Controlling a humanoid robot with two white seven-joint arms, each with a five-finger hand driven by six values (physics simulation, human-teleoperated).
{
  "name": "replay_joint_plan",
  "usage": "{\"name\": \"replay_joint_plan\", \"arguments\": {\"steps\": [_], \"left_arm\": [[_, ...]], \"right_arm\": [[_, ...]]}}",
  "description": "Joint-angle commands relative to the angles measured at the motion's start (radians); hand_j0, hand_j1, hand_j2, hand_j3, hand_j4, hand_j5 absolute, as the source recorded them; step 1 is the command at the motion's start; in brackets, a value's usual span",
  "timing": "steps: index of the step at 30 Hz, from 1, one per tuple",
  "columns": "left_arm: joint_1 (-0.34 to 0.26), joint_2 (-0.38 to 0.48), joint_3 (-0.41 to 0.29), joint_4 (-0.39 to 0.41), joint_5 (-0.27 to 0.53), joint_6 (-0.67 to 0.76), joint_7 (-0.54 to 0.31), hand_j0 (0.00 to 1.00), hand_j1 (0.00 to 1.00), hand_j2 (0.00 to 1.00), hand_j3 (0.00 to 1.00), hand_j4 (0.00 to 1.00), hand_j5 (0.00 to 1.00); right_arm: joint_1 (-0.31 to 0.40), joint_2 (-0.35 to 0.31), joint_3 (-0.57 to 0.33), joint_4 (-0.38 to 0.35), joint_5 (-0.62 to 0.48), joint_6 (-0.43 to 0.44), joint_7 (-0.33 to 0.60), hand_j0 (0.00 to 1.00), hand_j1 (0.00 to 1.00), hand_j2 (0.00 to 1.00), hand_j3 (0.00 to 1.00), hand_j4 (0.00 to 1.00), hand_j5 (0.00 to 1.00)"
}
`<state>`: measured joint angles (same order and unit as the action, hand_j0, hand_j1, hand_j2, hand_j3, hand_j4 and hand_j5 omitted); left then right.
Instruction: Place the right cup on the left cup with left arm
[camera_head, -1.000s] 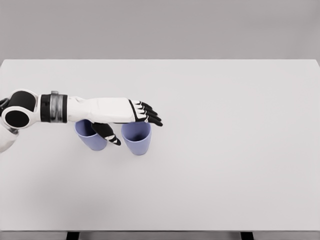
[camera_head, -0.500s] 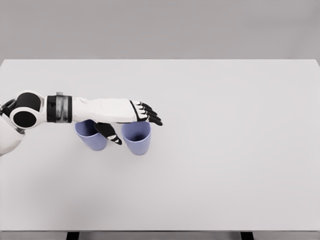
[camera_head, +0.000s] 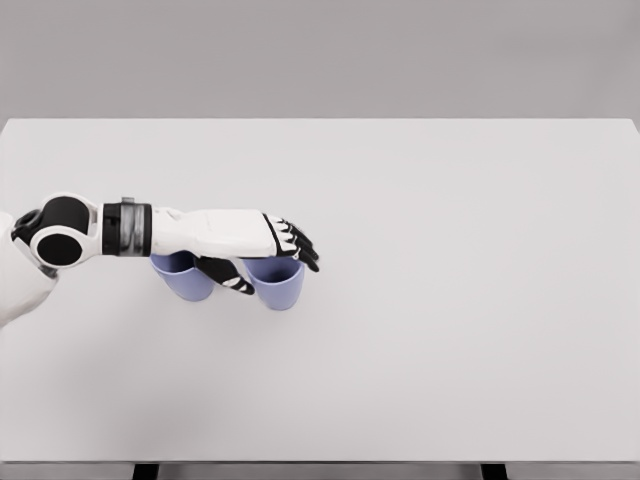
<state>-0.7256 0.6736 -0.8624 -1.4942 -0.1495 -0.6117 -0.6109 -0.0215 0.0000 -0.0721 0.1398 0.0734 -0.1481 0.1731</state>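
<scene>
Two lavender cups stand side by side on the white table (camera_head: 450, 300), left of centre. The left cup (camera_head: 185, 282) is partly hidden under my left forearm. My left hand (camera_head: 277, 270) lies low across the mouth of the right cup (camera_head: 282, 290). Its black fingers (camera_head: 298, 250) bend down over the cup's far rim, and the thumb (camera_head: 236, 281) reaches down between the two cups at the right cup's left wall. The fingers are not clamped on the cup, which stands upright on the table. My right arm does not show.
The table's front edge runs along the bottom of the view, with two dark legs below it. A plain grey wall stands behind the table.
My left arm has dropped lower and slid slightly right, so the hand now sits down on the right cup's rim with fingers bent more. Neither cup has moved.
</scene>
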Motion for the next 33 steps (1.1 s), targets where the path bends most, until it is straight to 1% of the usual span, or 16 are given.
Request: {"name": "replay_joint_plan", "arguments": {"steps": [1,4,7,10,12,13,14,16,18,21,26,27,29,30,33], "left_arm": [[0.002,0.000,0.000,0.000,0.001,0.001,0.000,0.64,0.64,0.64,0.64,0.64,0.64],[0.005,0.001,0.003,0.000,0.004,0.001,0.000,0.64,0.64,0.64,0.64,0.64,0.64],[0.005,0.004,0.010,-0.009,0.028,0.001,0.000,0.62,0.62,0.62,0.62,0.62,0.62],[-0.006,0.017,0.011,-0.032,0.103,0.001,0.000,0.55,0.55,0.55,0.55,0.55,0.55],[-0.015,0.029,0.013,-0.054,0.111,0.001,0.000,0.55,0.55,0.55,0.55,0.55,0.55],[-0.020,0.049,0.014,-0.072,0.128,0.001,0.000,0.55,0.55,0.55,0.55,0.55,0.55],[-0.021,0.072,0.033,-0.090,0.154,0.001,0.000,0.55,0.55,0.55,0.55,0.55,0.55],[-0.047,0.129,0.045,-0.129,0.195,0.001,0.000,0.55,0.55,0.55,0.55,0.55,0.55],[-0.074,0.165,0.045,-0.156,0.223,0.001,0.000,0.55,0.55,0.55,0.55,0.55,0.55],[-0.087,0.181,0.045,-0.187,0.252,0.001,0.000,0.55,0.55,0.55,0.55,0.55,0.55],[-0.135,0.250,0.045,-0.210,0.309,0.001,0.000,0.55,0.55,0.55,0.55,0.55,0.55],[-0.153,0.253,0.043,-0.210,0.321,0.001,0.000,0.55,0.55,0.55,0.55,0.55,0.55],[-0.178,0.291,0.043,-0.210,0.344,0.001,0.000,0.55,0.55,0.55,0.55,0.55,0.55],[-0.193,0.310,0.043,-0.209,0.352,0.001,0.000,0.55,0.55,0.55,0.55,0.55,0.55],[-0.213,0.351,0.043,-0.209,0.364,0.001,0.000,0.55,0.55,0.55,0.55,0.55,0.55]], "right_arm": [[0.000,0.000,0.000,0.000,0.000,0.001,0.000,1.00,1.00,1.00,1.00,1.00,1.00],[0.000,0.000,0.000,0.000,0.000,-0.001,0.000,1.00,1.00,1.00,1.00,1.00,1.00],[0.000,0.000,0.000,0.000,0.000,0.001,0.000,1.00,1.00,1.00,1.00,1.00,1.00],[0.000,0.000,0.000,0.000,0.000,-0.001,0.000,1.00,1.00,1.00,1.00,1.00,1.00],[0.000,0.000,0.000,0.000,0.000,-0.001,0.000,1.00,1.00,1.00,1.00,1.00,1.00],[0.000,0.000,0.000,0.000,0.000,-0.001,0.000,1.00,1.00,1.00,1.00,1.00,1.00],[0.000,0.000,0.000,0.000,0.000,-0.001,0.000,1.00,1.00,1.00,1.00,1.00,1.00],[0.000,0.000,0.000,0.000,0.000,0.001,0.000,1.00,1.00,1.00,1.00,1.00,1.00],[0.000,0.000,0.000,0.001,0.000,-0.001,0.000,1.00,1.00,1.00,1.00,1.00,1.00],[0.000,0.000,0.000,0.000,0.002,0.001,0.000,1.00,1.00,1.00,1.00,1.00,1.00],[0.000,0.000,0.000,0.000,0.000,0.001,0.000,1.00,1.00,1.00,1.00,1.00,1.00],[0.000,0.000,0.000,0.000,0.000,0.001,0.000,1.00,1.00,1.00,1.00,1.00,1.00],[0.000,0.000,0.000,0.000,0.000,0.001,0.000,1.00,1.00,1.00,1.00,1.00,1.00],[0.000,0.000,0.000,0.000,0.000,0.001,0.000,1.00,1.00,1.00,1.00,1.00,1.00],[0.000,0.000,0.000,0.001,0.000,-0.001,0.000,1.00,1.00,1.00,1.00,1.00,1.00]]}}
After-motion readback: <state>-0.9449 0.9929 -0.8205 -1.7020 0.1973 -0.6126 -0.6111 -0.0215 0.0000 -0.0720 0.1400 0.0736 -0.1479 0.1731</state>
